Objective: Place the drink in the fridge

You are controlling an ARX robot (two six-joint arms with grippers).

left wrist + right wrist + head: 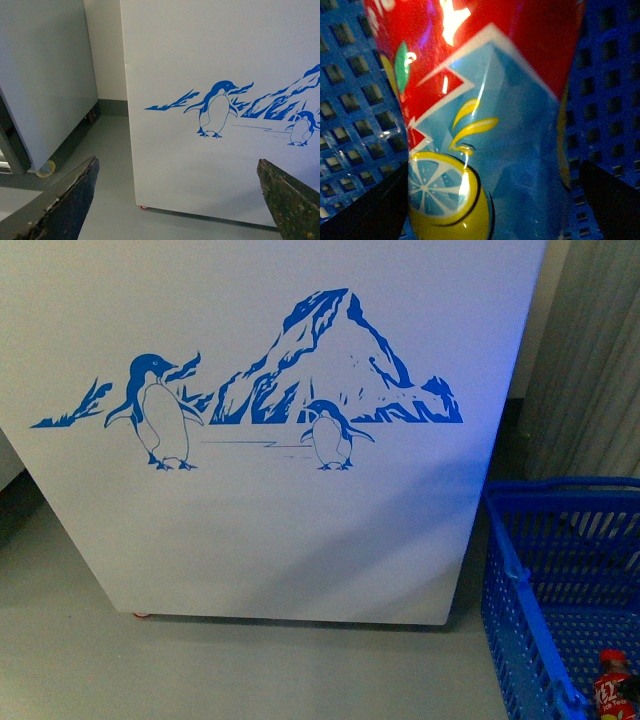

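Observation:
The fridge (pixel 260 530) is a white chest with a blue penguin-and-mountain graphic; its side fills the front view and shows in the left wrist view (pixel 200 170). The drink (pixel 612 685), red cap and red label, stands in the blue basket (pixel 540 580) at the lower right. In the right wrist view the drink (pixel 490 120) fills the frame, red above, blue with a lemon slice below. My right gripper (pixel 495 200) is open with the drink between its fingers. My left gripper (pixel 177 200) is open and empty, facing the fridge's lower side above the floor.
A plain grey-white cabinet on casters (pixel 45 85) stands beside the fridge, with a strip of grey floor (pixel 107 165) between them. A grey curtain (pixel 590 360) hangs behind the basket. The basket's mesh wall (pixel 355 100) is right behind the drink.

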